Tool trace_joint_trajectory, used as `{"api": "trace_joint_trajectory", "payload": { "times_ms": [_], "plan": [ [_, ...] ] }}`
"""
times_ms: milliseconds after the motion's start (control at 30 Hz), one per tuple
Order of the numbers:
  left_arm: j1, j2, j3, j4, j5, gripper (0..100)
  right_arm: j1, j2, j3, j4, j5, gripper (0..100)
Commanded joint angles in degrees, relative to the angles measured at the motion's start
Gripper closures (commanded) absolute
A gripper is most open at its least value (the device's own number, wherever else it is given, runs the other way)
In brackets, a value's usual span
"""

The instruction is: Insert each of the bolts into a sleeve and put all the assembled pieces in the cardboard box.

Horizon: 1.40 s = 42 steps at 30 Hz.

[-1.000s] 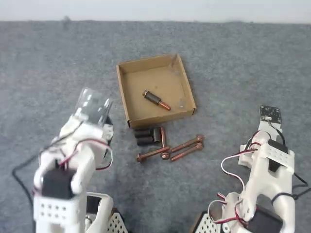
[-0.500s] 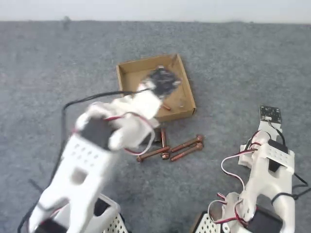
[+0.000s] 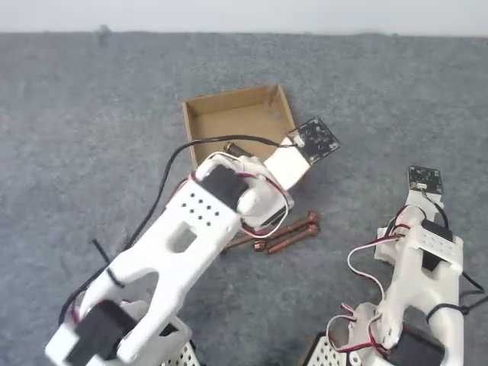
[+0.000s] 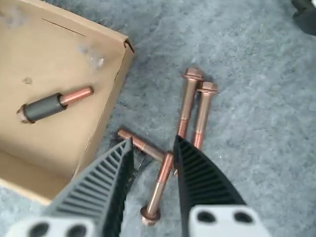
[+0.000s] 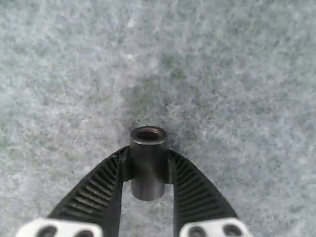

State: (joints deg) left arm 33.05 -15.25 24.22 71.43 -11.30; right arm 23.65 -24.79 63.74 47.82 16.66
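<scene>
Below the cardboard box, frame centre, I am hovering my left gripper, jaws apart, over loose bolts to pick one; lower right, my right gripper is clamping a sleeve upright, bore ready.

Seen from above, the left arm covers the near wall of the cardboard box and parts of the loose bolts; the left wrist view's edge crops the box.

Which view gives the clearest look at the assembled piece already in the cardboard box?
The left wrist view: the assembled piece lies whole and unobstructed on the cardboard box floor. In the high view, the left arm covers it except one end.
</scene>
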Motion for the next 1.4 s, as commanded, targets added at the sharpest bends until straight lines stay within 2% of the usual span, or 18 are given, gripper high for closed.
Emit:
{"api": "trace_joint_trajectory", "payload": {
  "times_ms": [0,133,333,633,1067,1367],
  "plan": [
    [0.53,5.10,-2.51,-5.45,-0.18,87,0.40,-2.24,-0.18,-1.01,2.55,99.2],
    [0.97,11.60,-2.59,-10.37,-0.18,87,0.40,-2.15,-0.18,-1.01,2.73,99.2],
    [2.73,15.56,-2.59,-13.27,-0.18,87,0.31,-2.15,-0.18,-1.10,2.81,99.2],
    [-1.05,19.43,1.36,-23.74,-0.62,87,-1.27,-2.15,-0.09,-1.63,2.90,99.2],
    [4.13,20.57,2.15,-23.65,-0.18,87,-1.27,-2.15,-0.09,-1.80,2.90,99.2],
    [4.22,20.75,2.86,-23.47,-0.09,87,-1.27,-2.15,-0.09,-1.71,2.90,99.2]
  ]
}}
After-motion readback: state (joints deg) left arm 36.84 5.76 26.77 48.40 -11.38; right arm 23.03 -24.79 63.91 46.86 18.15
